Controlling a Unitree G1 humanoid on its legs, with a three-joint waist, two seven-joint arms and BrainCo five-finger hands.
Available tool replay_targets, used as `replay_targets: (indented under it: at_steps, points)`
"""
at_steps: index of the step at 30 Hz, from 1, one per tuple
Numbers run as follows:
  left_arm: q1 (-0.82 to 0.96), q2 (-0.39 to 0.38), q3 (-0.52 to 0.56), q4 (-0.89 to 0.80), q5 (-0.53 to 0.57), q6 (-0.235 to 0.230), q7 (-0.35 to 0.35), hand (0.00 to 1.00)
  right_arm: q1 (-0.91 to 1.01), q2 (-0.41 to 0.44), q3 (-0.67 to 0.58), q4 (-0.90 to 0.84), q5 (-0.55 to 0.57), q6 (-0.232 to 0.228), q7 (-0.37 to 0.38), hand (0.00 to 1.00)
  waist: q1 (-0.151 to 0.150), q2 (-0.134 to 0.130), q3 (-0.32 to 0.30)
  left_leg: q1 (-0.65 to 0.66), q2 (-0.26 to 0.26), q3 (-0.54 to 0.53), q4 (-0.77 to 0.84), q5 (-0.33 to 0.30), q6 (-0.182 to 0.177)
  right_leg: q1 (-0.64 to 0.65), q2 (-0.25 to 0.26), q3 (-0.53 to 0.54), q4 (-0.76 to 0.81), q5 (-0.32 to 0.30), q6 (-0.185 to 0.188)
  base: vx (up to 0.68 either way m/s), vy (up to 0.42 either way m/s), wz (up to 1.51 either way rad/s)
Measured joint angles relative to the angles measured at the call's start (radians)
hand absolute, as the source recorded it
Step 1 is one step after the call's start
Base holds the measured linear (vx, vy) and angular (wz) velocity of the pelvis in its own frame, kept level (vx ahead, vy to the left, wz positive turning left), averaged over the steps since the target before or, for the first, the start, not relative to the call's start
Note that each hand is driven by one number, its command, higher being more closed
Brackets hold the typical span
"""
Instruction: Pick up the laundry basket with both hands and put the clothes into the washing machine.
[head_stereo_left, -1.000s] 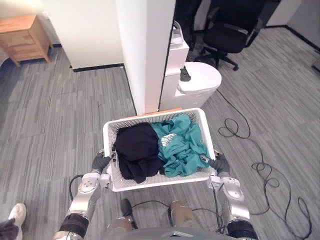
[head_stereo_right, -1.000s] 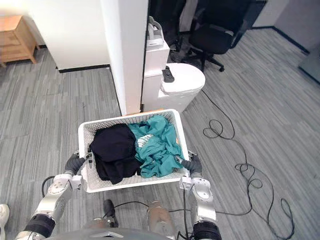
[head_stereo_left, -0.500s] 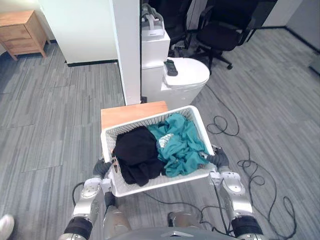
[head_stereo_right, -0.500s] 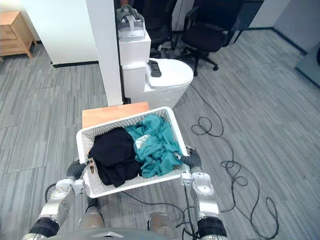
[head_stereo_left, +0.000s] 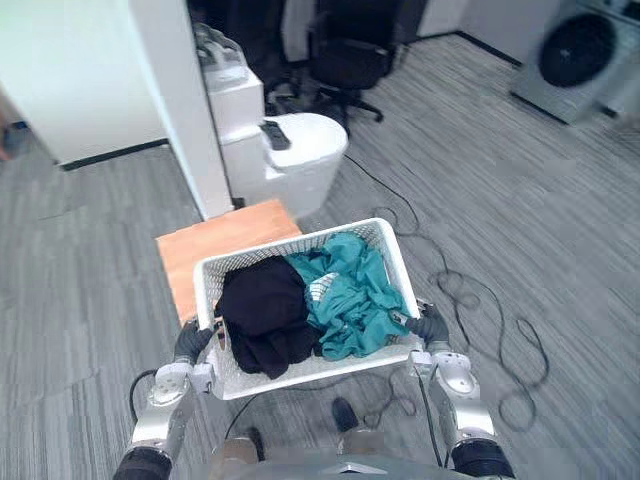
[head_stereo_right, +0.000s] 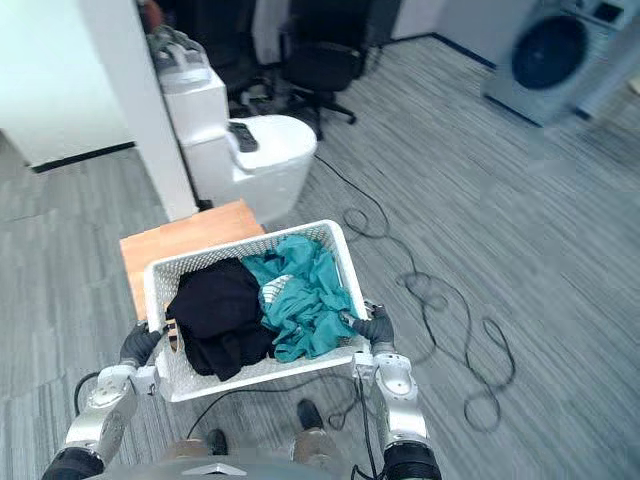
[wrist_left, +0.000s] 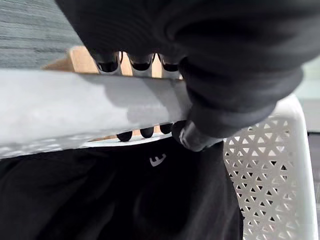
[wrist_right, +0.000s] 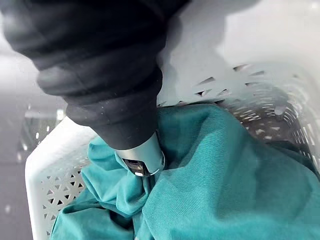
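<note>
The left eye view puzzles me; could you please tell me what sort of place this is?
Probably an office or lab room set up for laundry trials: a black office chair stands at the back, and a front-loading washing machine sits far off on the grey floor.

white basket (head_stereo_left: 300, 370) with black, teal clothes (head_stereo_left: 350, 300)

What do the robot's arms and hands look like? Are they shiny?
The arms are silver-grey metal, a bit shiny, with round joints. The left hand and right hand have dark ribbed covers, like gloves, over their backs and wrists. The fingers are silver with dark tips.
</note>
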Motion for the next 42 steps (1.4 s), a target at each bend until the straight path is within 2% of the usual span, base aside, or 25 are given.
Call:
replay_targets:
  at_steps: [5, 7, 8, 9, 10, 11, 13, 14, 15, 18, 22, 24, 26, 27, 28, 29, 30, 31, 32, 34, 36, 38, 39, 41, 42]
  points:
    - [0.0, 0.0, -0.004, 0.0, 0.024, 0.002, 0.0, 1.0, 0.024, 0.01, -0.015, 0.002, 0.001, -0.001, -0.002, 1.0, -0.016, -0.012, 0.003, 0.028, 0.028, 0.112, 0.055, -0.047, 0.002, -0.013, 0.041, 0.081, -0.035, 0.052, 0.018, 0.02, 0.028, -0.93]
    - [0.004, -0.002, 0.009, 0.0, 0.037, 0.002, 0.0, 1.0, 0.036, 0.022, -0.017, 0.003, 0.001, -0.001, -0.001, 1.0, -0.007, -0.009, 0.006, 0.065, 0.051, 0.152, 0.07, -0.072, 0.003, -0.02, 0.078, 0.03, -0.027, 0.08, -0.028, 0.06, 0.0, -1.46]
    - [0.006, -0.007, 0.027, 0.0, 0.04, 0.002, -0.002, 1.0, 0.031, 0.026, -0.011, 0.003, 0.001, -0.001, -0.001, 1.0, -0.002, -0.001, 0.012, 0.084, 0.067, 0.182, 0.067, -0.07, 0.019, -0.024, 0.089, -0.027, -0.04, 0.064, -0.165, 0.02, 0.001, -1.53]
    - [0.002, -0.026, 0.052, -0.004, 0.046, 0.002, -0.005, 1.0, 0.023, 0.022, -0.009, 0.003, 0.001, -0.004, -0.001, 1.0, -0.004, 0.015, 0.023, 0.099, 0.091, 0.232, 0.055, -0.065, 0.027, -0.047, 0.08, -0.193, -0.03, 0.005, -0.332, 0.01, -0.003, -1.55]
    - [0.003, -0.04, 0.065, -0.008, 0.046, 0.002, -0.005, 1.0, 0.015, 0.019, -0.006, 0.003, 0.001, -0.004, -0.001, 1.0, 0.003, 0.023, 0.032, 0.116, 0.111, 0.268, 0.043, -0.061, 0.026, -0.064, 0.07, -0.25, 0.002, -0.029, -0.3, 0.0, -0.038, -1.6]
    - [0.01, -0.047, 0.081, -0.009, 0.047, 0.002, -0.005, 1.0, 0.003, 0.011, 0.01, 0.004, 0.001, -0.004, 0.002, 1.0, 0.014, 0.033, 0.043, 0.137, 0.132, 0.341, 0.051, -0.072, 0.014, -0.134, 0.059, -0.301, 0.169, -0.056, -0.21, 0.04, -0.071, -1.41]
    - [0.019, -0.046, 0.08, -0.011, 0.046, 0.002, -0.008, 1.0, 0.004, 0.003, 0.01, 0.004, 0.0, -0.004, 0.009, 1.0, 0.009, 0.002, 0.035, 0.153, 0.107, 0.357, 0.096, -0.118, -0.018, -0.119, 0.039, -0.286, 0.246, -0.062, -0.105, 0.07, -0.045, -0.96]
    - [0.019, -0.055, 0.084, -0.011, 0.046, 0.002, -0.007, 1.0, -0.015, -0.01, 0.011, 0.01, 0.0, -0.003, 0.011, 1.0, 0.017, 0.011, 0.04, 0.15, 0.107, 0.341, 0.126, -0.141, -0.022, -0.115, 0.044, -0.256, 0.207, -0.041, 0.0, 0.07, -0.007, -1.05]
    - [0.017, -0.071, 0.085, -0.011, 0.041, 0.001, -0.006, 1.0, -0.047, -0.036, 0.012, 0.01, -0.003, -0.004, 0.018, 1.0, 0.025, 0.052, 0.044, 0.128, 0.108, 0.249, 0.123, -0.158, -0.02, -0.113, 0.073, -0.218, 0.139, 0.011, -0.011, 0.06, -0.007, -1.06]
    - [0.005, -0.071, 0.078, -0.008, 0.038, 0.001, -0.005, 1.0, -0.032, -0.039, 0.002, 0.009, -0.005, -0.003, 0.021, 1.0, 0.001, 0.062, 0.044, 0.144, 0.108, 0.252, 0.081, -0.151, -0.023, -0.069, 0.086, -0.196, 0.031, 0.08, 0.006, 0.1, 0.006, -0.38]
    - [-0.005, -0.077, 0.04, 0.023, 0.038, 0.001, -0.006, 1.0, 0.039, -0.03, -0.031, -0.04, -0.006, -0.004, 0.029, 1.0, -0.011, 0.071, 0.032, 0.197, 0.148, 0.247, 0.062, -0.176, -0.051, -0.033, 0.131, -0.202, 0.06, 0.034, -0.001, 0.08, -0.02, -0.06]
    - [-0.005, -0.084, 0.028, 0.04, 0.038, 0.001, -0.008, 1.0, 0.085, -0.031, -0.035, -0.076, -0.005, -0.007, 0.029, 1.0, -0.022, 0.099, 0.017, 0.212, 0.187, 0.247, 0.069, -0.167, -0.073, -0.044, 0.173, -0.217, 0.128, -0.025, -0.022, 0.19, -0.065, 0.12]
    - [-0.012, -0.088, 0.023, 0.072, 0.035, 0.001, -0.01, 1.0, 0.111, -0.018, -0.04, -0.083, -0.005, -0.013, 0.029, 1.0, -0.025, 0.103, 0.016, 0.094, 0.269, 0.187, 0.398, -0.129, 0.049, -0.036, 0.203, -0.226, 0.194, -0.089, -0.052, 0.26, -0.135, -0.04]
    - [-0.011, -0.097, 0.023, 0.089, 0.033, 0.001, -0.01, 1.0, 0.122, -0.026, -0.042, -0.091, -0.006, -0.013, 0.029, 1.0, -0.006, 0.115, 0.025, 0.027, 0.299, 0.154, 0.57, -0.032, 0.155, -0.013, 0.208, -0.21, 0.216, -0.098, -0.06, 0.22, -0.119, -0.65]
    - [0.0, -0.104, 0.022, 0.093, 0.03, 0.001, -0.011, 1.0, 0.13, -0.031, -0.041, -0.091, -0.006, -0.013, 0.029, 1.0, 0.007, 0.115, 0.03, -0.005, 0.293, 0.112, 0.651, 0.114, 0.145, 0.006, 0.207, -0.173, 0.243, -0.128, -0.074, 0.25, -0.061, -0.65]
    - [0.004, -0.104, 0.022, 0.092, 0.023, 0.001, -0.013, 1.0, 0.136, -0.032, -0.041, -0.096, -0.006, -0.013, 0.029, 1.0, 0.011, 0.11, 0.036, -0.023, 0.281, 0.094, 0.688, 0.182, 0.148, 0.02, 0.198, -0.158, 0.25, -0.145, -0.085, 0.3, -0.005, -0.53]
    - [0.01, -0.107, 0.016, 0.09, 0.017, 0.0, -0.016, 1.0, 0.154, -0.032, -0.044, -0.121, -0.006, -0.013, 0.028, 1.0, 0.015, 0.107, 0.041, -0.071, 0.243, 0.049, 0.739, 0.094, 0.097, 0.028, 0.19, -0.128, 0.265, -0.176, -0.102, 0.24, -0.009, -0.3]
    - [0.013, -0.11, 0.014, 0.089, 0.014, -0.002, -0.018, 1.0, 0.155, -0.036, -0.047, -0.128, -0.006, -0.013, 0.028, 1.0, 0.019, 0.109, 0.041, -0.096, 0.216, 0.031, 0.737, 0.045, 0.081, 0.028, 0.186, -0.112, 0.273, -0.188, -0.106, 0.22, -0.005, -0.54]
    - [0.02, -0.111, 0.013, 0.086, 0.012, -0.004, -0.023, 1.0, 0.15, -0.048, -0.047, -0.128, -0.006, -0.014, 0.03, 1.0, 0.035, 0.111, 0.041, -0.135, 0.168, -0.002, 0.684, -0.017, 0.068, 0.029, 0.185, -0.08, 0.28, -0.202, -0.113, 0.16, 0.008, -0.67]
    - [0.044, -0.111, 0.015, 0.058, 0.005, -0.004, -0.025, 1.0, 0.152, -0.05, -0.039, -0.128, -0.007, -0.014, 0.031, 1.0, 0.041, 0.11, 0.044, -0.162, 0.115, -0.032, 0.466, -0.044, 0.036, 0.05, 0.184, -0.061, 0.271, -0.216, -0.124, 0.24, 0.02, -0.49]
    - [0.062, -0.131, 0.029, 0.024, -0.024, -0.006, -0.027, 1.0, 0.16, -0.047, -0.048, -0.127, 0.004, -0.015, 0.03, 1.0, 0.037, 0.12, 0.043, -0.161, 0.067, -0.089, 0.006, 0.034, -0.035, 0.081, 0.19, -0.06, 0.24, -0.235, -0.131, 0.27, 0.052, -0.09]
    - [0.061, -0.144, 0.042, 0.004, -0.024, -0.006, -0.026, 1.0, 0.153, -0.053, -0.051, -0.126, 0.004, -0.02, 0.03, 1.0, 0.045, 0.147, 0.049, -0.179, 0.073, -0.122, -0.114, 0.094, -0.086, 0.096, 0.22, -0.039, 0.221, -0.247, -0.109, 0.28, 0.136, -0.48]
    - [0.061, -0.149, 0.051, 0.004, -0.024, -0.006, -0.019, 1.0, 0.145, -0.046, -0.049, -0.122, 0.002, -0.02, 0.03, 1.0, 0.064, 0.159, 0.041, -0.172, 0.075, -0.11, -0.127, 0.155, -0.054, 0.104, 0.226, -0.001, 0.233, -0.276, -0.095, 0.33, 0.186, -0.84]
    - [0.058, -0.161, 0.07, -0.01, -0.024, -0.007, -0.018, 1.0, 0.129, -0.042, -0.05, -0.122, 0.001, -0.02, 0.029, 1.0, 0.07, 0.144, 0.039, -0.164, 0.058, -0.046, -0.128, 0.236, -0.01, 0.098, 0.201, 0.054, 0.256, -0.329, -0.07, 0.38, 0.222, -0.73]
    - [0.052, -0.164, 0.071, -0.023, -0.024, -0.008, -0.018, 1.0, 0.117, -0.04, -0.059, -0.121, 0.002, -0.02, 0.029, 1.0, 0.062, 0.127, 0.041, -0.161, 0.018, -0.011, -0.125, 0.25, 0.041, 0.09, 0.16, 0.079, 0.275, -0.366, -0.048, 0.36, 0.243, -0.48]
